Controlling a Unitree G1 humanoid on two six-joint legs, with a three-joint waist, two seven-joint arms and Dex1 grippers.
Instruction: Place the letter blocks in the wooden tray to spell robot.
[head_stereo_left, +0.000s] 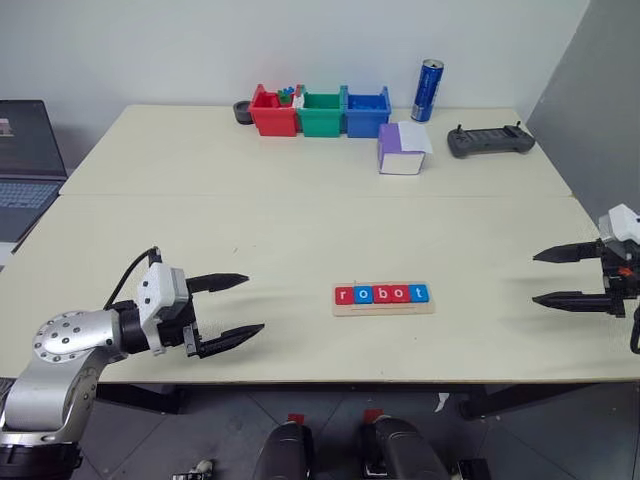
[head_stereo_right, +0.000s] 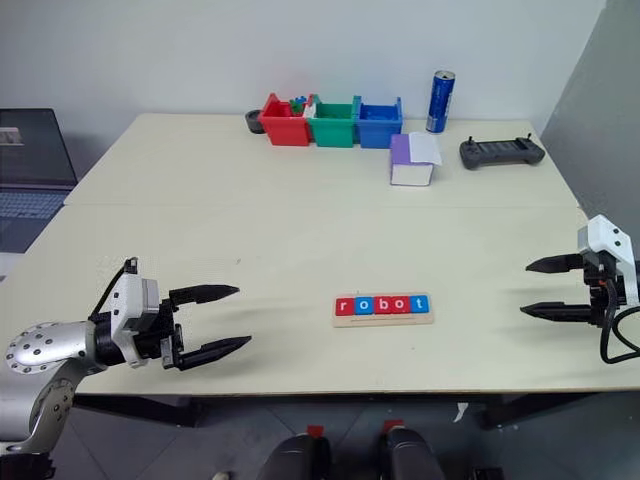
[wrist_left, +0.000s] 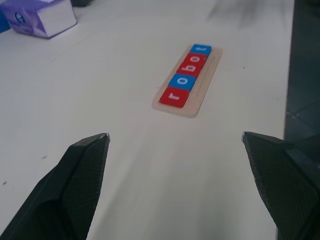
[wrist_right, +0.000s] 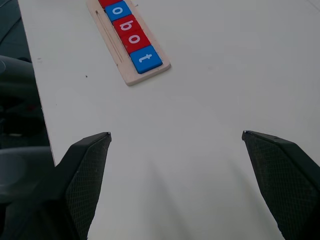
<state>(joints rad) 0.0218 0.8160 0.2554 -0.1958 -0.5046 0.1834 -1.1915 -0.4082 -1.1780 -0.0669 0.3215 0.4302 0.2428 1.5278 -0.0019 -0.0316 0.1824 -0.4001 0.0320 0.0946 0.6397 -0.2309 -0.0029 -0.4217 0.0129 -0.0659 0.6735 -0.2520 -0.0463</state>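
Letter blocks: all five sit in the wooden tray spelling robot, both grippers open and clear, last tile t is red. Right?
Not quite: the t tile is blue, as the right wrist view shows. The rest holds: the letter blocks fill the wooden tray, left gripper and right gripper open and clear.

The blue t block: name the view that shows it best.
The right wrist view: the blue t block sits close and large at the wooden tray's end, its letter clear. The left wrist view shows it farther off; both eye views show it tiny.
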